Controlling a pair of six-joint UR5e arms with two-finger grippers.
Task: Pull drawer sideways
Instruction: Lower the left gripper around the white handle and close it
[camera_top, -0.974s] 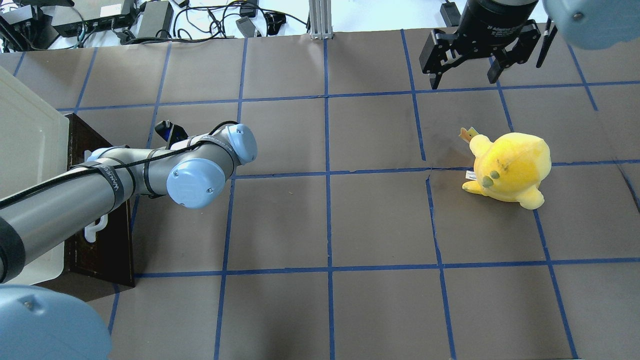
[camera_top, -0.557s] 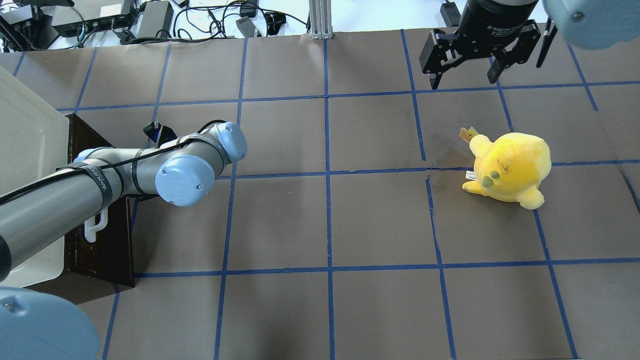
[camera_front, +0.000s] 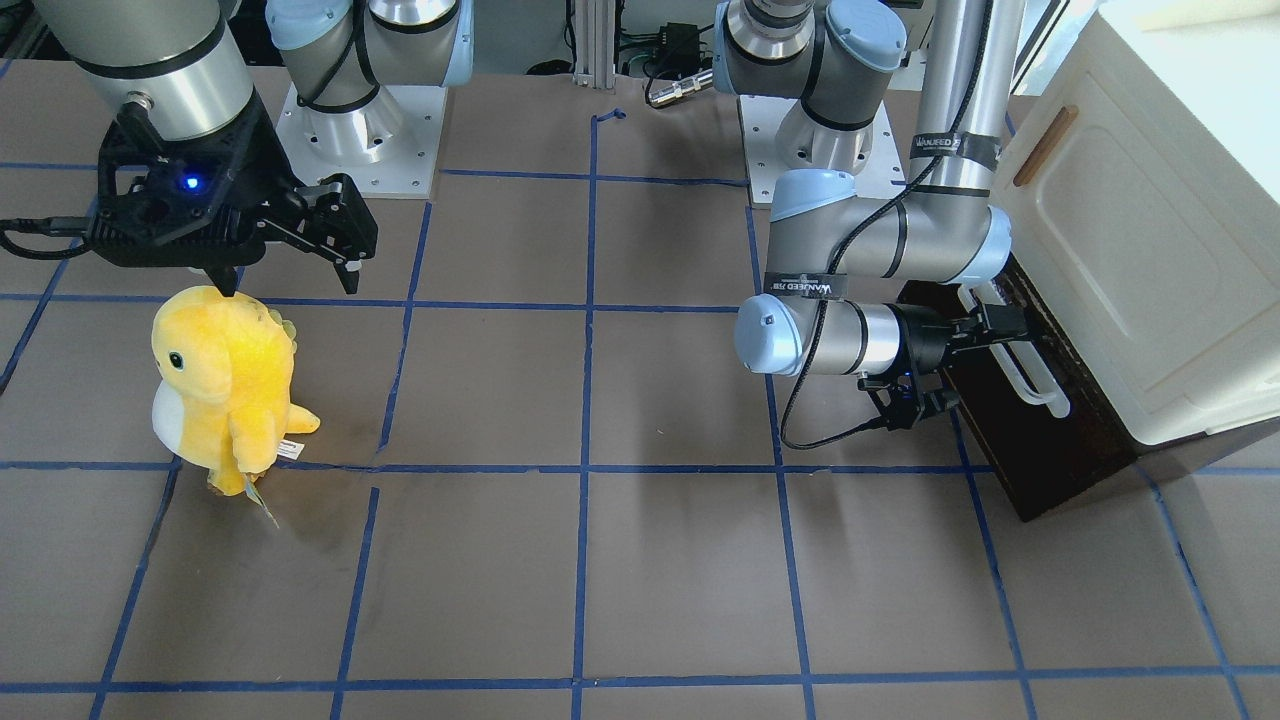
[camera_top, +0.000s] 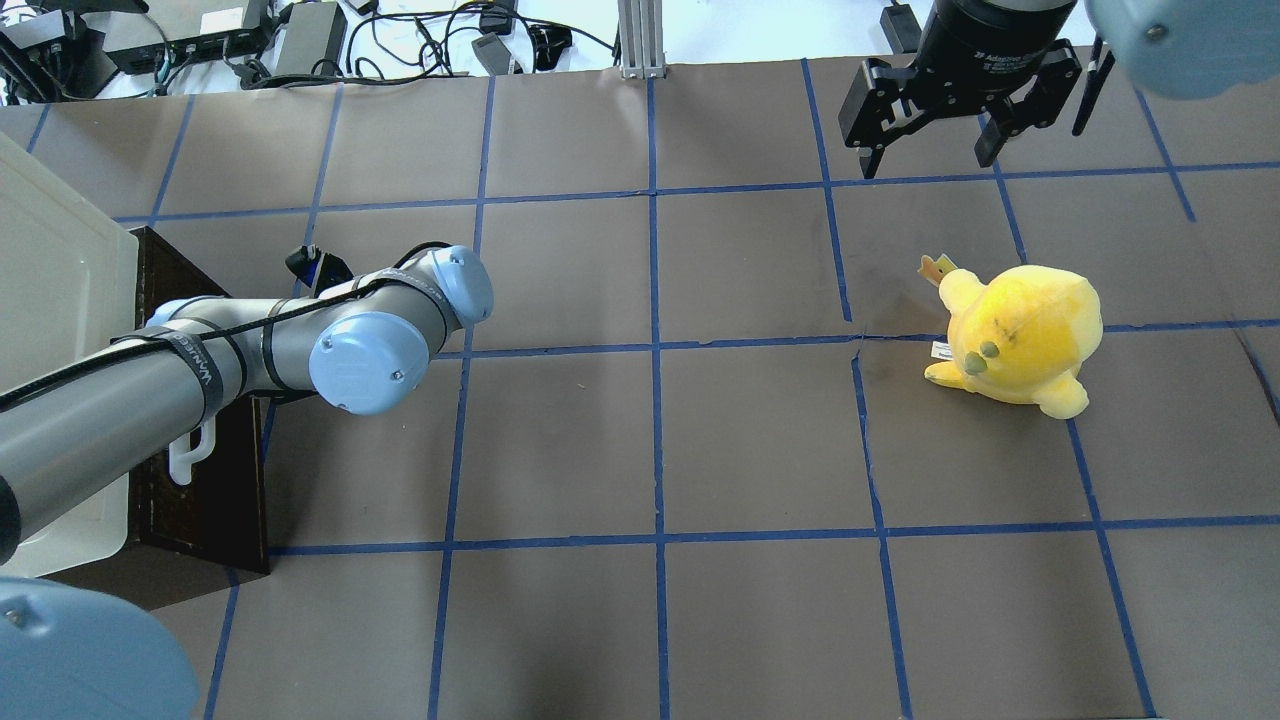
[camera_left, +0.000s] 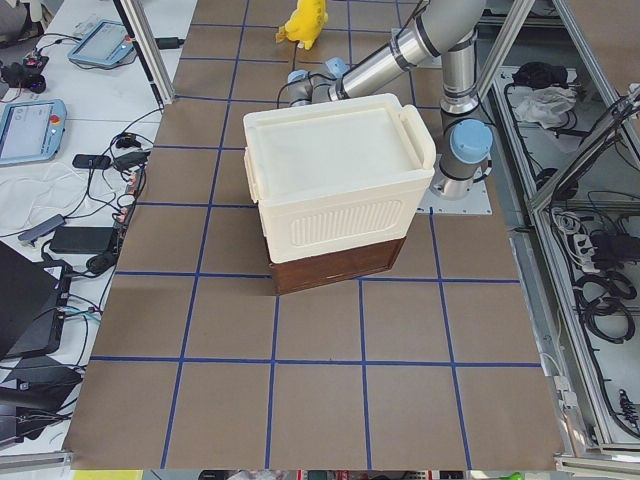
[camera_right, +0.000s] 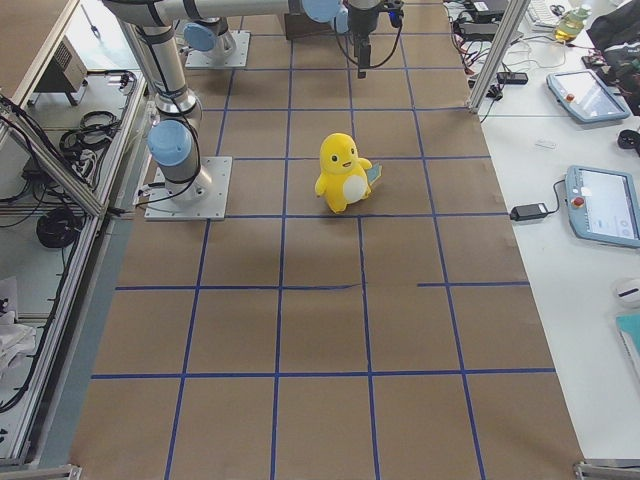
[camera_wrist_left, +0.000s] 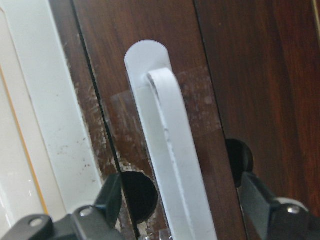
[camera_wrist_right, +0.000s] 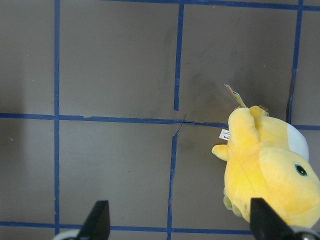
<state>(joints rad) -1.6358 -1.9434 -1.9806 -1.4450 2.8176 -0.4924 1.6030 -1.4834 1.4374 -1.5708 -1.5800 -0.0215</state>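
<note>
Two grippers show from the front, but only one is at work. The left gripper (camera_front: 1000, 325) is right at the white handle (camera_front: 1040, 385) of the drawer (camera_front: 1040, 465), which sits at the foot of the cream cabinet (camera_front: 1130, 270), at the robot's left end of the tabletop (camera_front: 600, 560). Across the way, the right gripper (camera_front: 290, 275) hangs wide open and empty over the yellow plush toy (camera_front: 225, 385).

Overhead, the left arm (camera_top: 370, 360) hides its own gripper and one handle (camera_top: 190, 455) end peeks out below the forearm. No pale interior shows, so the drawer (camera_top: 200, 500) looks not yet drawn out. Against a second ago, the wrist has slid in toward the cabinet. Since 0.6 s ago it has barely budged, and the drawer front, plush toy and right gripper sit as they were.

From the left end, the brown drawer (camera_left: 335, 265) lies under the cabinet (camera_left: 335, 190).

On the left wrist camera, the handle (camera_wrist_left: 172, 170) runs up between spread fingers (camera_wrist_left: 112, 197), with a gap on each side and nothing gripped. My read is that the approach is done and the grasp is the step in hand. Next comes a square close on the bar, then a level pull straight away from the cabinet so the drawer doesn't jam.

On the right wrist camera, the right gripper (camera_wrist_right: 180, 222) is open, with only the plush toy (camera_wrist_right: 265, 170) and tabletop below
</note>
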